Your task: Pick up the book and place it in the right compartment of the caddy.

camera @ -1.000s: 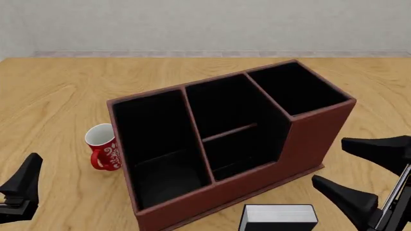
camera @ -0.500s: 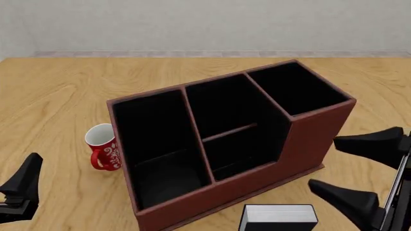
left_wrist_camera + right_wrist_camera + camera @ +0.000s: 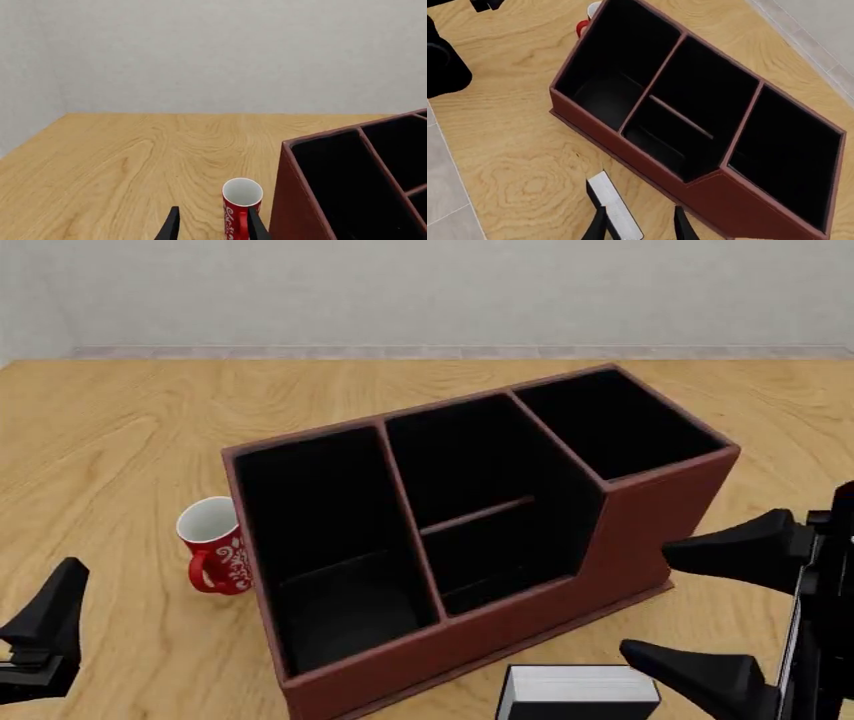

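Note:
The reddish-brown caddy [image 3: 641,530] stands mid-table, and its narrow, tall right compartment [image 3: 611,425] is black inside. The book [image 3: 577,692] stands on edge on the table just in front of the caddy, with its white page edge showing. My right gripper [image 3: 643,600] is open, above and just right of the book, with one finger [image 3: 727,550] by the caddy's right front wall. In the right wrist view the book [image 3: 614,207] stands between my open fingertips [image 3: 637,225], beside the caddy [image 3: 647,170]. My left gripper [image 3: 47,630] is open and empty at the front left.
A red mug [image 3: 214,545] with a white inside stands upright just left of the caddy. It also shows in the left wrist view [image 3: 240,205], just ahead of the left gripper [image 3: 212,227]. A pale wall [image 3: 427,290] bounds the table's far edge.
My right gripper has moved left, toward the book and the caddy's right front corner. The book, caddy, mug and left gripper have not moved.

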Action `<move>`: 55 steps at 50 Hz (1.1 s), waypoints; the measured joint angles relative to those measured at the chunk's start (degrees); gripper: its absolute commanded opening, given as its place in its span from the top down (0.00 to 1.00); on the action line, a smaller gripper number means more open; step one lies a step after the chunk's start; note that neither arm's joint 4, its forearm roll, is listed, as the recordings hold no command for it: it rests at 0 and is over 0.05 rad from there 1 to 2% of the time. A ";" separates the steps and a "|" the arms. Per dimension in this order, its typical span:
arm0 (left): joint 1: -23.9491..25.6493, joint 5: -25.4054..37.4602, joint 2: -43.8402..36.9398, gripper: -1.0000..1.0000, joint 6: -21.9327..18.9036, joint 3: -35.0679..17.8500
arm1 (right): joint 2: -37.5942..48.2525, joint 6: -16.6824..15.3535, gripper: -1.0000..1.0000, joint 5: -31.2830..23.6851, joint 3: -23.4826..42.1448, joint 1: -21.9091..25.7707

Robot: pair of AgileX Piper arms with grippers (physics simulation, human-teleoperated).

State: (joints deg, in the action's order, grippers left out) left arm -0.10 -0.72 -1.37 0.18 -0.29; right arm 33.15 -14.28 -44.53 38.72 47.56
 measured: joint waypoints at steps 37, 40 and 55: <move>-0.01 0.02 -0.04 0.00 -0.01 -0.06 | 7.30 2.37 0.00 0.64 -2.30 6.21; -0.01 0.02 -0.04 0.00 -0.01 -0.07 | 7.69 2.58 0.00 0.76 -2.57 6.48; -0.09 0.32 0.35 0.00 -0.02 -0.02 | 9.36 3.21 0.00 1.33 -4.15 7.21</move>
State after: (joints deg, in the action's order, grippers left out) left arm -0.19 -0.40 -1.02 0.16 -0.31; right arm 42.51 -11.06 -43.19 34.57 54.76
